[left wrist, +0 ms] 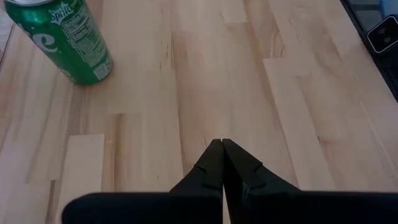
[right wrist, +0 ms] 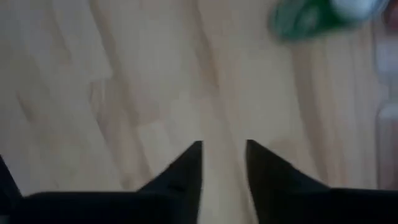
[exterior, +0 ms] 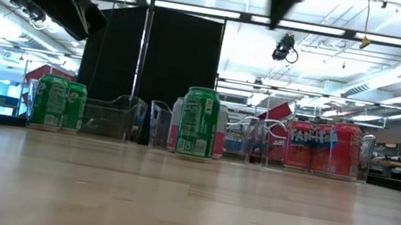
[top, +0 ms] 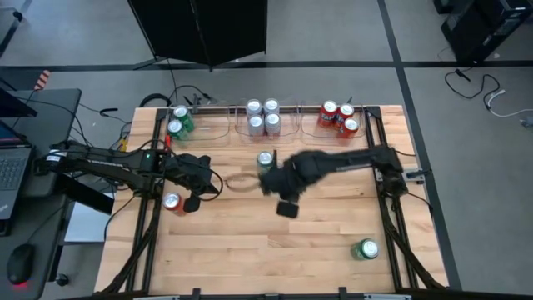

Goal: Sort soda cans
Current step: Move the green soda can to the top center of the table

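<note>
Two green cans [top: 365, 248] [top: 266, 160] loose; bare table [top: 250, 258] between.

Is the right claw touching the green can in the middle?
Apart. In the right wrist view, the right gripper closes on bare wood; the green can stands farther off.

The whole table [top: 275, 242] is seen from straight overhead in the high view. In the low view, the tabletop is crossed at board height, toward the trays [exterior: 111, 118] and the room behind. The boards are looked down on from close above in each wrist view. A standing green can [top: 266, 160] is shared by the high, low [exterior: 199, 123] and right wrist [right wrist: 311, 18] views.
</note>
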